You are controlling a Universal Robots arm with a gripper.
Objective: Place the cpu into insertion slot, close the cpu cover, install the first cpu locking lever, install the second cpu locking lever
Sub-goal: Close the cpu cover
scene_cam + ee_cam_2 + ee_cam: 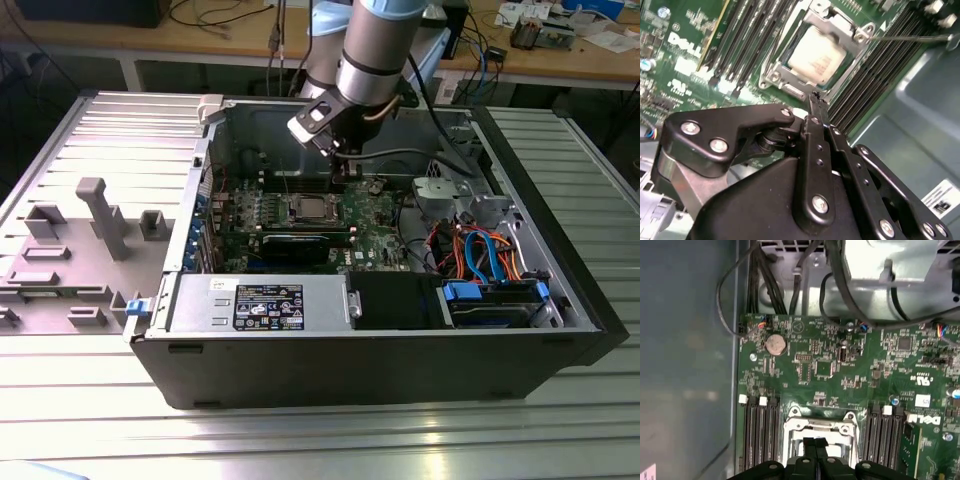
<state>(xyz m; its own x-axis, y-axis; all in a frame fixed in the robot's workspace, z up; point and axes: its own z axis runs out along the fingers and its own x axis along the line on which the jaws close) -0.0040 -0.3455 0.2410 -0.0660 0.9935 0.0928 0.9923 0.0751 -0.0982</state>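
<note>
Cpu [816,57] lies flat inside the insertion slot [792,92] on the green circuit board [830,365], between the two banks of memory slots [875,75]. The cpu cover [840,22] is folded down around it, so the pale metal top shows through the cut-out of the frame. From this I judge that the first two steps are done and that the work now stands at the locking levers.

A thin wire lever [910,36] reaches out from one corner of the cover across the memory slots. It looks not latched, but I cannot tell this for sure.

My gripper [816,100] has its fingers pressed together with no gap between them, and I see nothing held there. The tip is just beside the edge of the cover that is nearest to me, in the second wrist view. Whether it touches the metal, I cannot tell.

In my judgement a lever step calls for a small, exact push on a thin wire, with the tip kept away from the cpu and the memory slots.
</note>
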